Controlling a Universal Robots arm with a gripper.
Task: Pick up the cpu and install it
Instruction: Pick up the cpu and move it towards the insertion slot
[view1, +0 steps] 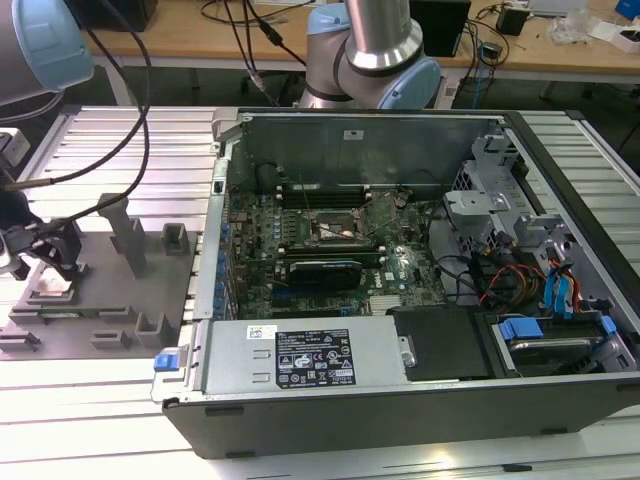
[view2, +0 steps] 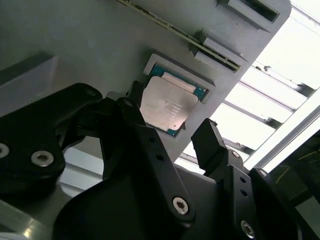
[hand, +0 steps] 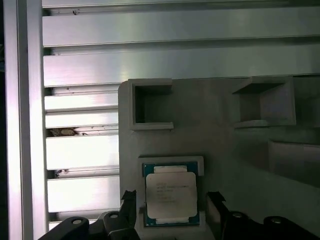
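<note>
cpu (hand: 170, 196) in grey recess (hand: 172, 160), tool (hand: 171, 196) wide astride both edges

I'm seeing the cpu (hand: 170, 196) shining as smooth silvery metal, the holder (hand: 225, 140) looking matt grey plastic, the table (hand: 150, 65) glinting as ribbed metal.

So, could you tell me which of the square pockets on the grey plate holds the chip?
The pocket that the open gripper straddles holds the cpu; the two square pockets beyond it are empty.
</note>
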